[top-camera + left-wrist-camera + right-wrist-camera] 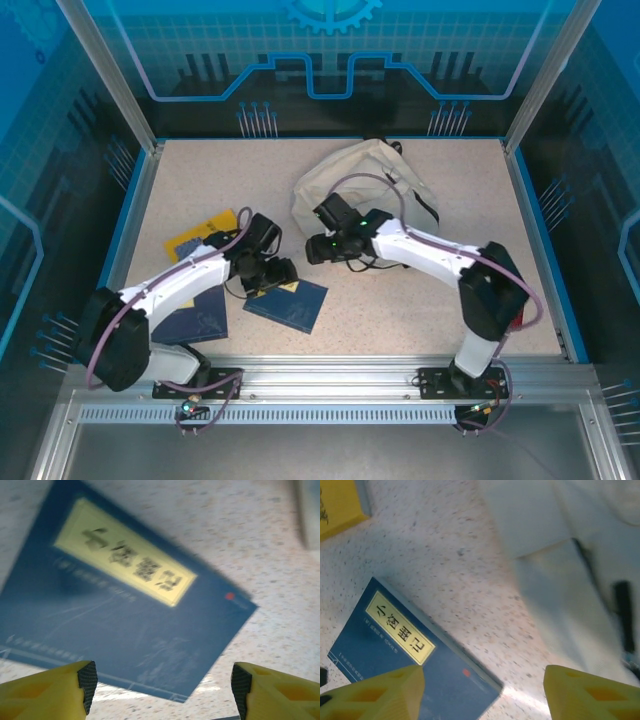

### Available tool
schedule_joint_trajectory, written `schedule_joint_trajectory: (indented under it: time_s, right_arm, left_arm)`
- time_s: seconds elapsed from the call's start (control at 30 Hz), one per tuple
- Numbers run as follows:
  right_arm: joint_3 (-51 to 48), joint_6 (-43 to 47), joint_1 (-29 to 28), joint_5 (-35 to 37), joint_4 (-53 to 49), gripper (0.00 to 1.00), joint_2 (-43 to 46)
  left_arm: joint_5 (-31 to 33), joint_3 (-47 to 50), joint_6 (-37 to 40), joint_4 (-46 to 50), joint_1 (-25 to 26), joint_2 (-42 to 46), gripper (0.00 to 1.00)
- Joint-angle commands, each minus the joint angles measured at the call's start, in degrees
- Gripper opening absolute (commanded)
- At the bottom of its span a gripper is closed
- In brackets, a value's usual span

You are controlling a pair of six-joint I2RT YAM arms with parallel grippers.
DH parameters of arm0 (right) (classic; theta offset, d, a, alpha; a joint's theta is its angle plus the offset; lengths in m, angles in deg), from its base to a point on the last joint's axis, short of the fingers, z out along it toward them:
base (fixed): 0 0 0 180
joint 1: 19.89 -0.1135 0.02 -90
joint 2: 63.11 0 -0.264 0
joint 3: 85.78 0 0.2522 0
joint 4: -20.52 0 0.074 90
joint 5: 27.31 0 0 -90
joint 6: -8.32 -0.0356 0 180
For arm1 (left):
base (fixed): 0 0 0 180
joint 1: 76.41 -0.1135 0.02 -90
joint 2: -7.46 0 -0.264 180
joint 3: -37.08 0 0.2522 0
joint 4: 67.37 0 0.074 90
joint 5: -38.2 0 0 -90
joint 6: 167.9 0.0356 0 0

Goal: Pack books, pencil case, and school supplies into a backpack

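The cream backpack (360, 185) lies at the back middle of the table, also at the right of the right wrist view (580, 555). A blue book with a yellow title label (290, 303) lies flat in front of it. It lies below my left gripper (162, 690), which hovers open over the book's far left part. My left gripper (283, 272) and right gripper (315, 250) are close together between book and backpack. My right gripper (482, 695) is open over bare table, with the blue book (395, 655) to its left and the backpack to its right.
A second blue book (195, 320) lies under the left arm near the front. A yellow book (195, 237) lies at the left, its corner in the right wrist view (337, 502). Blue walls (130, 215) edge the table.
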Motion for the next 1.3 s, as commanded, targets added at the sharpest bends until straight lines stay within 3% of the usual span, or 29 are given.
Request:
schedule_joint_trajectory:
  time_s: [0.0,0.17,0.3,0.63,0.83,0.93,1.1,1.27]
  right_arm:
    - [6.2,6.3,-1.7,-6.3,-4.0,0.57,-7.4]
    - [15.8,9.9,-3.9,-8.1,-6.8,0.37,-18.0]
    - [22.7,12.9,-6.0,-2.4,-11.2,0.44,-24.4]
    - [24.1,14.9,-7.2,-0.4,-14.9,0.53,-27.8]
    - [22.5,9.1,-6.4,10.4,-19.2,0.53,-28.1]
    - [17.4,5.3,-4.2,7.0,-16.5,0.49,-25.3]
    - [9.3,2.7,-1.3,-5.0,-8.8,0.46,-20.0]
    - [7.2,2.0,-0.4,-9.5,-7.3,0.46,-18.3]
  left_arm:
    - [3.7,4.3,-4.3,3.8,-2.5,3.2,0.72]
    - [0.8,8.1,-6.0,1.7,-4.7,6.1,0.62]
    - [1.1,8.2,-6.3,3.2,-5.1,6.7,0.61]
    - [0.6,11.3,-8.8,1.2,-6.1,7.6,0.61]
    - [-2.6,13.1,-10.4,-2.0,-6.1,7.1,0.65]
    - [-6.3,14.0,-11.1,-5.8,-6.1,6.1,0.66]
    - [-15.1,15.6,-12.2,-16.2,-6.0,2.6,0.67]
    - [-17.3,15.6,-13.0,-19.8,-5.9,-0.5,0.66]
